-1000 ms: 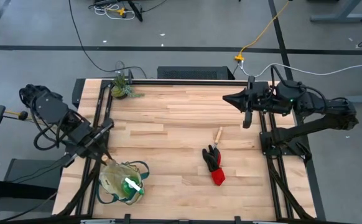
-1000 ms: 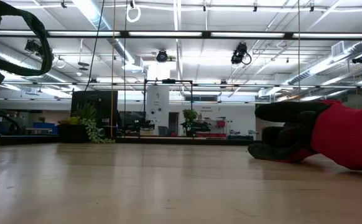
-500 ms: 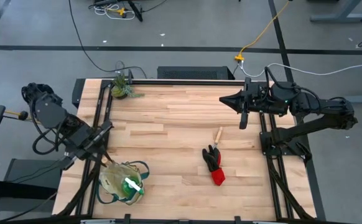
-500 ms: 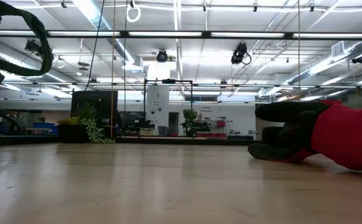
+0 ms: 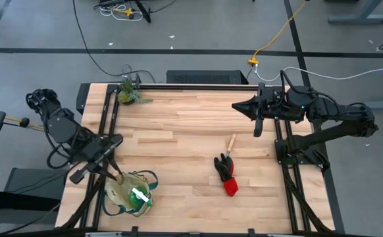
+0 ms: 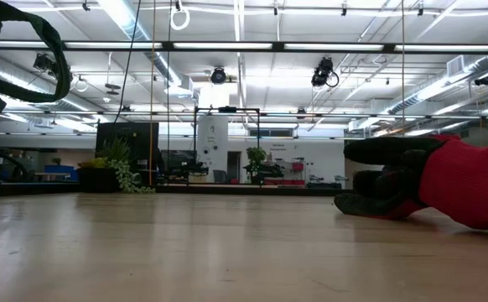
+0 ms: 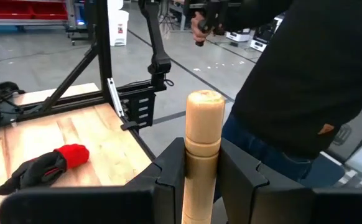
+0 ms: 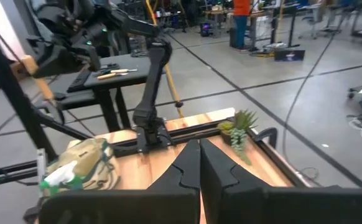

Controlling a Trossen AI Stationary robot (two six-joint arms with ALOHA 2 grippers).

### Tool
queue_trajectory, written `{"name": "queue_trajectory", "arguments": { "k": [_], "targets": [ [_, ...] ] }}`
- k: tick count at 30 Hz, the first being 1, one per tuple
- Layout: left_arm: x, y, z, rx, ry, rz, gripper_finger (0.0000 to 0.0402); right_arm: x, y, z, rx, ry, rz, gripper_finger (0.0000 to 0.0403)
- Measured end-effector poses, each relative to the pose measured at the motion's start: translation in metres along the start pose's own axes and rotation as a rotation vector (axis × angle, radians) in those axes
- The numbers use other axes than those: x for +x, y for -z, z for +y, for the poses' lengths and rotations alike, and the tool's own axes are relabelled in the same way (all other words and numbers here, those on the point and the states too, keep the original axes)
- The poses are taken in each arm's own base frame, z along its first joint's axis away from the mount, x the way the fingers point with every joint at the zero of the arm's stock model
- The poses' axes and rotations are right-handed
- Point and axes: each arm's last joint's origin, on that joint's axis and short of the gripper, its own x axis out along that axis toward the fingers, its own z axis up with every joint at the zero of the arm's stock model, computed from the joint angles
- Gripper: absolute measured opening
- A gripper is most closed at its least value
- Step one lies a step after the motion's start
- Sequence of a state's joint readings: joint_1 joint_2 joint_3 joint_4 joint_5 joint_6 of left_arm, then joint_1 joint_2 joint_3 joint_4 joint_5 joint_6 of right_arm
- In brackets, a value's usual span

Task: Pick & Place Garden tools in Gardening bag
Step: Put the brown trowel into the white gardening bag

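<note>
My left gripper [image 5: 109,150] hovers at the table's near left, just above the gardening bag [image 5: 129,194], shut on a slim wooden-handled tool [image 7: 203,143]. The floppy beige bag with green trim rests on the table and holds a green-and-white item [image 5: 141,197]. A black-and-red glove bundle [image 5: 226,174] lies mid-table, with another wooden-handled tool [image 5: 230,143] at its far end. My right gripper [image 5: 239,105] hangs shut above the table's far right and holds nothing. My left gripper pinches the tool's wooden handle [image 7: 199,183] between its two fingers, a little below the handle's rounded free end [image 7: 204,102]. The fingers come nearly level and lie across the handle. The tool is lifted clear, and its slim lower part [image 5: 114,172] slants down toward the bag.
A small potted plant [image 5: 129,92] stands at the far left corner. Black frame rails [image 5: 280,141] run along both side edges. A person in dark clothes [image 7: 305,81] stands beyond the table's edge, seen from the left wrist. Bare wood lies mid-table.
My left gripper has come down with the wooden-handled tool and swung a little toward the near edge, closer to the bag. It has stayed shut on the handle. The bag and the glove bundle have not moved.
</note>
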State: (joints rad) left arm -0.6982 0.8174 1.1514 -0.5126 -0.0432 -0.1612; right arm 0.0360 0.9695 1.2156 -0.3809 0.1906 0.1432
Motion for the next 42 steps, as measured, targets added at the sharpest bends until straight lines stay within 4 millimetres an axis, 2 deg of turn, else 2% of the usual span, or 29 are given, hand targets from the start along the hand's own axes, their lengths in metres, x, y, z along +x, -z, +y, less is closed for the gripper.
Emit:
{"name": "queue_trajectory", "arguments": {
  "k": [16, 25, 33, 42],
  "targets": [
    [0.010, 0.075, 0.000, 0.003, 0.063, 0.003, 0.0077, 0.000, 0.000, 0.002, 0.006, -0.050, 0.008, 0.0000],
    [0.006, 0.100, -0.002, 0.018, 0.109, 0.036, 0.0077, 0.002, 0.001, 0.001, -0.020, -0.024, 0.011, 0.0000],
    [0.017, 0.131, 0.002, 0.017, 0.101, 0.051, 0.0077, 0.011, 0.005, 0.002, -0.033, -0.018, 0.039, 0.0000],
    [0.024, 0.155, 0.007, 0.005, 0.048, 0.113, 0.0077, 0.024, 0.011, 0.004, -0.034, -0.014, 0.078, 0.0000]
  ]
}}
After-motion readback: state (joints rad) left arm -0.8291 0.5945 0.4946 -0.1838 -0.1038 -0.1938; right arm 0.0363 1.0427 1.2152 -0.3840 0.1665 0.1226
